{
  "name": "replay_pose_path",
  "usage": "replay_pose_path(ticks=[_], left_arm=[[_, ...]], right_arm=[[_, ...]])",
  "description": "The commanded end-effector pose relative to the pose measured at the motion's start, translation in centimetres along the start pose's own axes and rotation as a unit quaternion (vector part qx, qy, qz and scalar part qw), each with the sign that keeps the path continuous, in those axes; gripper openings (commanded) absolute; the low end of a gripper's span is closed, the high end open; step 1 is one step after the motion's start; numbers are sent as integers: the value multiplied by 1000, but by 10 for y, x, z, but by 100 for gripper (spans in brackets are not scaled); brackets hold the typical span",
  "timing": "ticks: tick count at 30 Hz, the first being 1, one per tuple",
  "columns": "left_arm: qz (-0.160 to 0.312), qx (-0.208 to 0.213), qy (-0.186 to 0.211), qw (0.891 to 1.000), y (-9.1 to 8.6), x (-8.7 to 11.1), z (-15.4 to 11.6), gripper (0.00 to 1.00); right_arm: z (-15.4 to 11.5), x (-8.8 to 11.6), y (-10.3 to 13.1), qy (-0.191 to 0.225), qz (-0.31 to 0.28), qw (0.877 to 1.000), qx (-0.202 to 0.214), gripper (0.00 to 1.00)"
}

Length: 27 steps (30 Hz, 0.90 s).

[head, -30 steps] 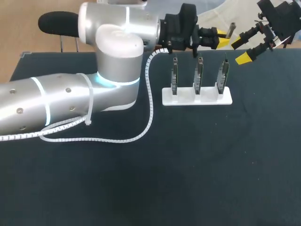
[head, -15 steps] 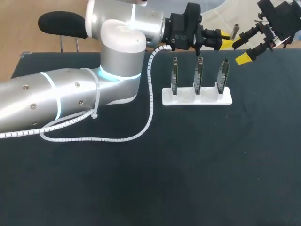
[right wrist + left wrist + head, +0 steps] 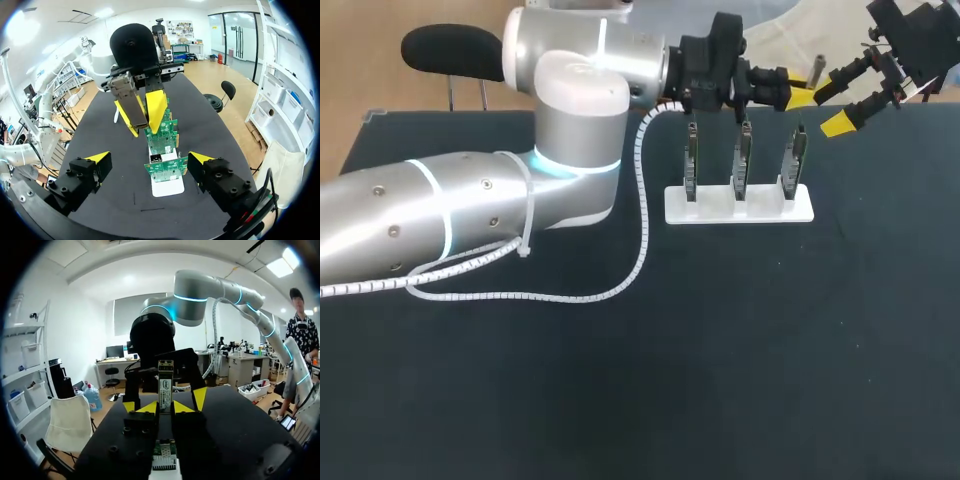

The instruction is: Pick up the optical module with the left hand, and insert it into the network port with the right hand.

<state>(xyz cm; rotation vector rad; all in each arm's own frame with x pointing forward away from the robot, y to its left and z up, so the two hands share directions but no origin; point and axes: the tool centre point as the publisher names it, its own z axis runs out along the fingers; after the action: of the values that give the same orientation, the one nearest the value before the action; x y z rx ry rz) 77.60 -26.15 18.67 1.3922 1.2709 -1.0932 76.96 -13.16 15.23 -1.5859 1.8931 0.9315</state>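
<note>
In the left wrist view my left gripper (image 3: pixel 165 404) is shut on the optical module (image 3: pixel 165 384), a slim metal bar with a label that stands upright between its yellow tips. Seen from the head camera, the left gripper (image 3: pixel 797 88) hangs behind the board stand with the module (image 3: pixel 817 65) poking out towards my right gripper (image 3: pixel 837 100). The right gripper (image 3: pixel 150 160) is open, its tips spread wide. It faces the left gripper (image 3: pixel 142 112) and the module (image 3: pixel 135 107) across the green port boards (image 3: pixel 164 165).
A white stand (image 3: pixel 740 205) holds three upright green boards (image 3: pixel 743 158) at the back of the dark table (image 3: pixel 720 350). A white coiled cable (image 3: pixel 640 215) trails from my left arm onto the table.
My left arm has swung a little to the right, carrying the module closer to the right gripper. The right arm has stayed put.
</note>
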Motion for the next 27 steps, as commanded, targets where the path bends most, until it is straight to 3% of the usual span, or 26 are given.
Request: replay_pose_path(ticks=[1, 27], left_arm=[[0, 0, 2, 1000, -3, 2, 0, 0], [-18, 8, 10, 1000, -1, 18, 2, 0]], right_arm=[[0, 0, 2, 0, 0, 1000, 3, 100], [0, 0, 2, 0, 0, 1000, 3, 100]])
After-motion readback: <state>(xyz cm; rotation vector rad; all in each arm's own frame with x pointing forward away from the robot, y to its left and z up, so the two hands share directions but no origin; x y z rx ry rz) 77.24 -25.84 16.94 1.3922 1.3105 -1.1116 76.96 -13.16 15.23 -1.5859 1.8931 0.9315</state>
